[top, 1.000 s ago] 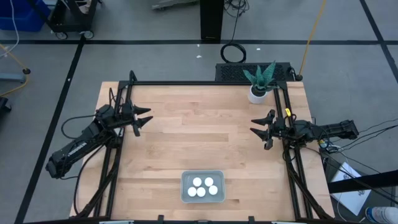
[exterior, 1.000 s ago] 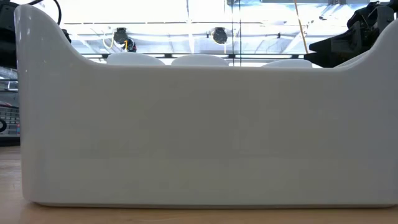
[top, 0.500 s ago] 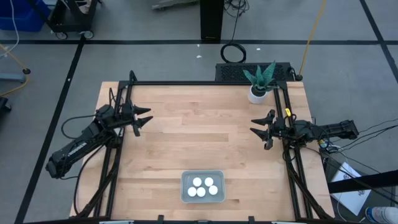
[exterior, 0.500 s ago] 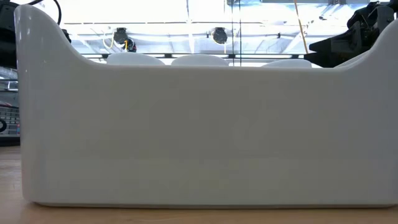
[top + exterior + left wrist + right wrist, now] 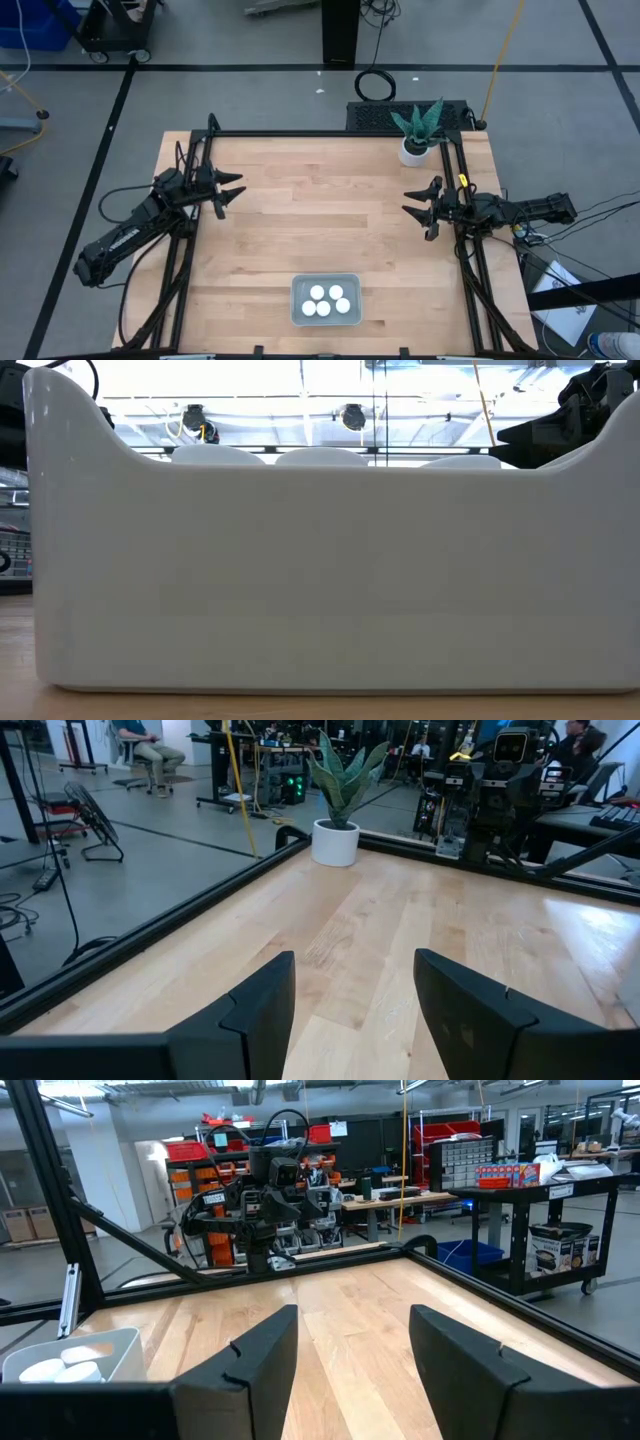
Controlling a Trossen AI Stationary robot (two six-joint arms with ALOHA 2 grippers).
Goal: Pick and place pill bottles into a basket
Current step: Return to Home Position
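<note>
Wooden table is holding the basket, and we are counting five bottles sitting together inside it, so nothing is needing a grasp. Both the left gripper and right gripper are hovering empty, jaws spread, well apart from the basket on either side, seemingly parking.

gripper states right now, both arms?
Left gripper: open, holding nothing.
Right gripper: open, holding nothing.
</note>
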